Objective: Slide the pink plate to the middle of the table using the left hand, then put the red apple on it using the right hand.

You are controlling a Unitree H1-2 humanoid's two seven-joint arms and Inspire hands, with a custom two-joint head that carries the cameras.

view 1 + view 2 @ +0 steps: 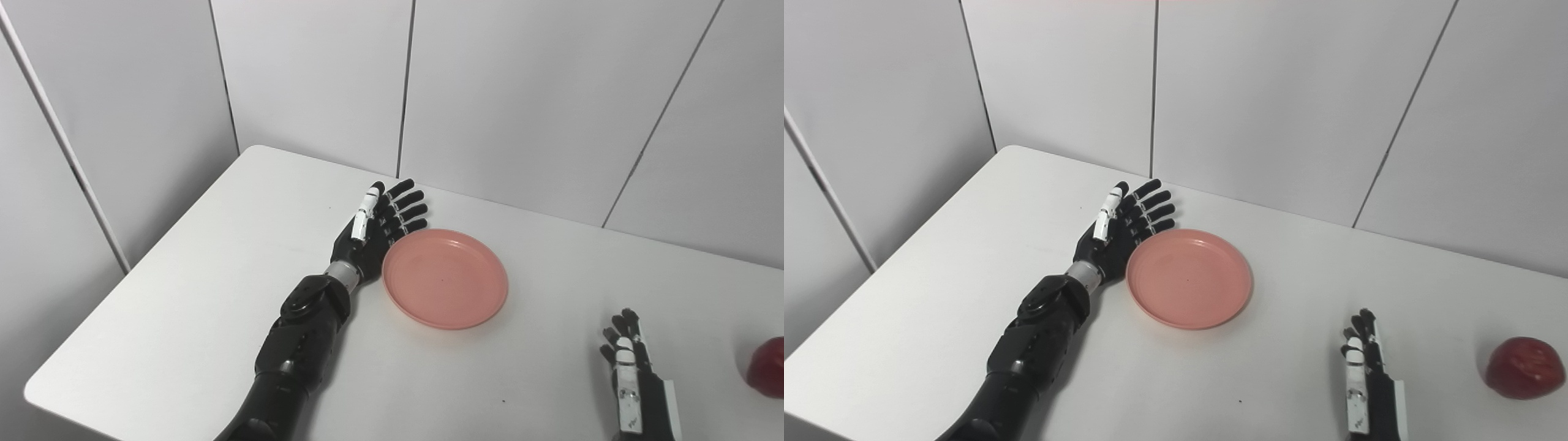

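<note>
While my left hand [376,229] stands edge-down with fingers [405,208] straight and spread, holding nothing, its palm touches the left rim of the round pink plastic plate [445,278]. That plate lies flat on the white table [202,288], empty. Right of the plate, apart, my right hand [1366,373] waits, fingers straight, empty. Farther right of the plate sits the red apple [1524,367], untouched.

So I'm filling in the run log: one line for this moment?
left hand: open, against plate | right hand: open, idle | apple: on table, untouched
</note>
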